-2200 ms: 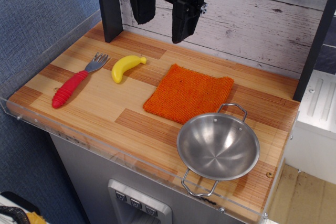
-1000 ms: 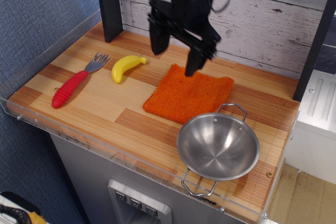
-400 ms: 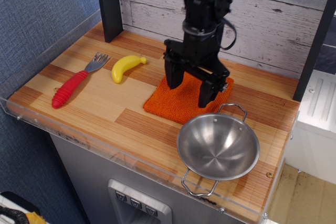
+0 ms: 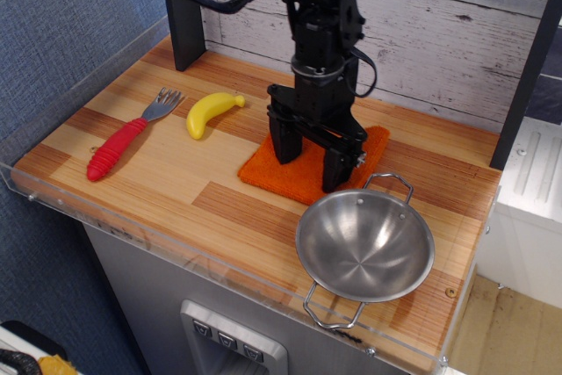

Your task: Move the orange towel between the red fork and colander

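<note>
- Claw (image 4: pixel 311 164): black, two-fingered, pointing straight down from a black arm; jaws spread wide, with orange cloth showing in the gap; nothing pinched. Fingertips sit at the cloth's surface; whether they press into it cannot be told.
- Orange towel (image 4: pixel 290 173): ribbed, lying flat directly beneath the claw; its near edge juts out toward the front, its far right corner shows behind the right finger.
- Colander (image 4: pixel 365 246): shiny steel bowl with two wire loop handles, to the front right of the claw; its rear handle lies just beside the towel's right edge and close to the right finger.
- Red fork (image 4: pixel 126 140): ribbed red handle, grey tines, well apart to the claw's left, lying slantwise.
- Yellow toy banana (image 4: pixel 211 112): left of the claw, between fork and towel.
- Wooden table (image 4: pixel 176 191): striped top, bare in front of the towel; clear plastic rim along its edges.
- Black post (image 4: pixel 182 6): upright, behind and left of the claw.
- White plank wall (image 4: pixel 439 32): directly behind the arm.
</note>
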Action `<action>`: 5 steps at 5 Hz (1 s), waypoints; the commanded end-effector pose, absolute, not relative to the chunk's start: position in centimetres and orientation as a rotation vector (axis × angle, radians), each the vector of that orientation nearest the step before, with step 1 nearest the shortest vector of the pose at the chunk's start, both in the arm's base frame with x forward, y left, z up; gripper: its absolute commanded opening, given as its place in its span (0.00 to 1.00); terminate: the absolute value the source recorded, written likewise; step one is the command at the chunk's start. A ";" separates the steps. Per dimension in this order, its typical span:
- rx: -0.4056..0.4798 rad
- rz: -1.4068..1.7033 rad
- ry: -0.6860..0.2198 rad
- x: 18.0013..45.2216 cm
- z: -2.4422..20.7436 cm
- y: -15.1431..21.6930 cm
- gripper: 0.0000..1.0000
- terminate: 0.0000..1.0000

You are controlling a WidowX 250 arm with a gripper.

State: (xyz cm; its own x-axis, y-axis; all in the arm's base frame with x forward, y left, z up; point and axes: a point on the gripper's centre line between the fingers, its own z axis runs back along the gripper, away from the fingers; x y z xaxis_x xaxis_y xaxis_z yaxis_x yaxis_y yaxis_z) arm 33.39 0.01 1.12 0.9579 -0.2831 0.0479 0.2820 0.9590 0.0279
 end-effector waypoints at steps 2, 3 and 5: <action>0.149 -0.519 -0.130 31.7 0.3 0.1 1.00 0.00; 0.137 -0.488 -0.114 30.7 0.7 0.2 1.00 0.00; 0.046 -0.366 -0.079 31.7 1.4 0.8 1.00 0.00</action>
State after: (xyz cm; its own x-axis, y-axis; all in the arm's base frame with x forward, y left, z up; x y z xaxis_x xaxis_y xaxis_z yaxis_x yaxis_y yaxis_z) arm 31.58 0.62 0.84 0.9264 -0.3734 0.0497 0.3704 0.9270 0.0588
